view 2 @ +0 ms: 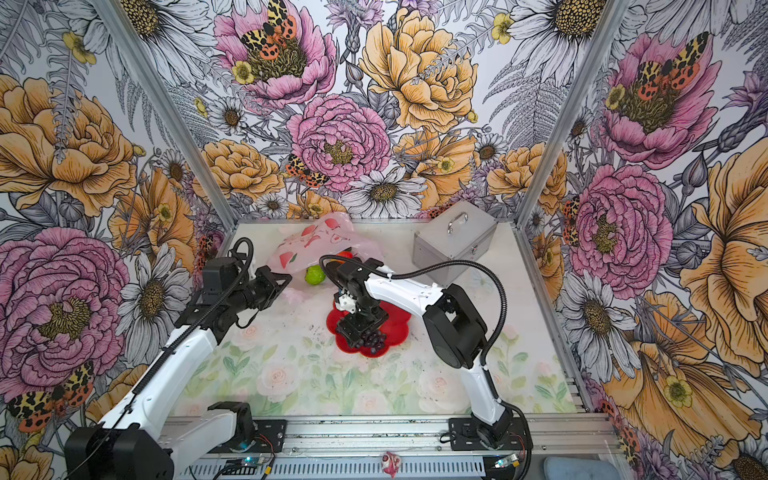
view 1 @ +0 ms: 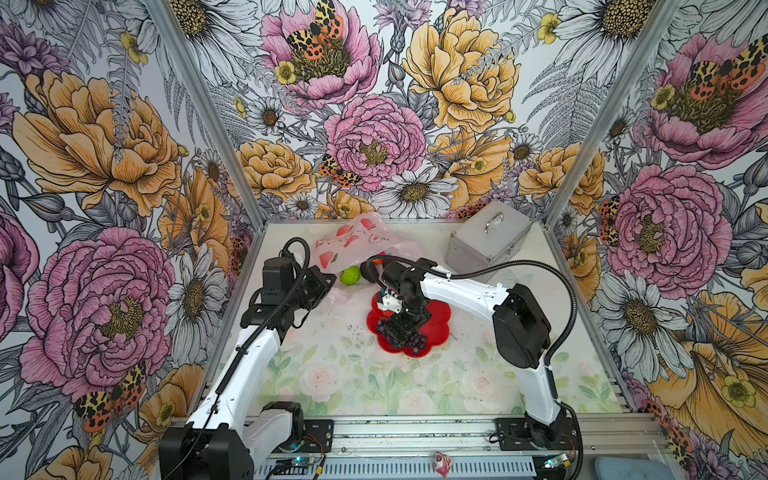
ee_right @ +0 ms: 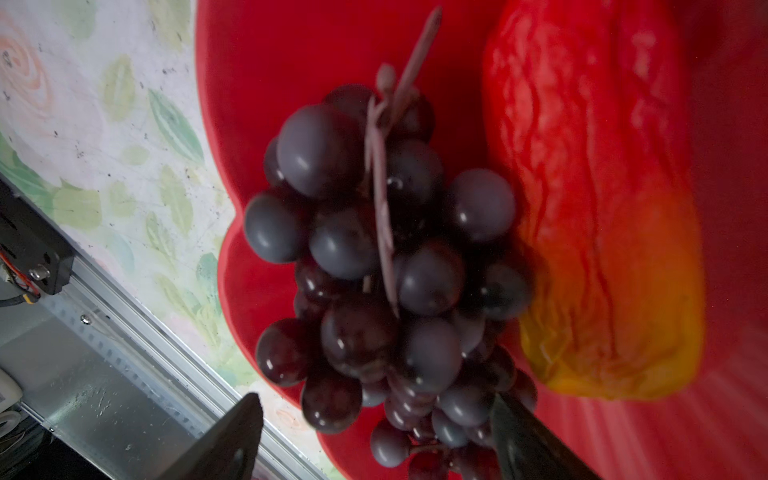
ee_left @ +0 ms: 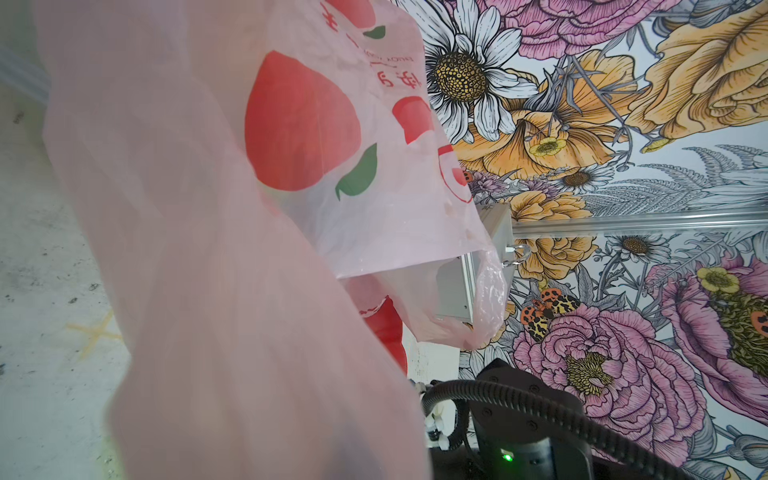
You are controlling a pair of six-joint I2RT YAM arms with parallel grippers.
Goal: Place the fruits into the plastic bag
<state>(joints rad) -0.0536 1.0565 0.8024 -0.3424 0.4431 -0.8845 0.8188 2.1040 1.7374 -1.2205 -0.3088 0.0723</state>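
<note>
The plastic bag point(view 1: 357, 241) point(view 2: 320, 241), pale pink with red prints, stands raised at the back of the table. My left gripper point(view 1: 330, 282) point(view 2: 286, 280) is shut on its near edge. In the left wrist view the bag point(ee_left: 291, 166) drapes over the jaws and hides them. A dark purple grape bunch point(view 1: 409, 338) point(view 2: 372, 338) point(ee_right: 386, 257) lies on the red plate point(view 1: 436, 328) point(ee_right: 291, 50). My right gripper point(view 1: 399, 338) point(ee_right: 376, 401) hangs open over it, one finger on each side. A red-orange fruit with a yellow end point(ee_right: 602, 208) lies beside the grapes. A green bumpy ball point(view 1: 350, 275) point(view 2: 314, 275) and an orange fruit point(view 1: 377, 261) sit at the bag's mouth.
A silver metal case point(view 1: 488, 241) point(view 2: 453, 241) with a handle stands at the back right. Floral walls close in the table on three sides. A metal rail point(view 1: 415, 432) runs along the front, with a small pink object point(view 1: 441, 463) below it.
</note>
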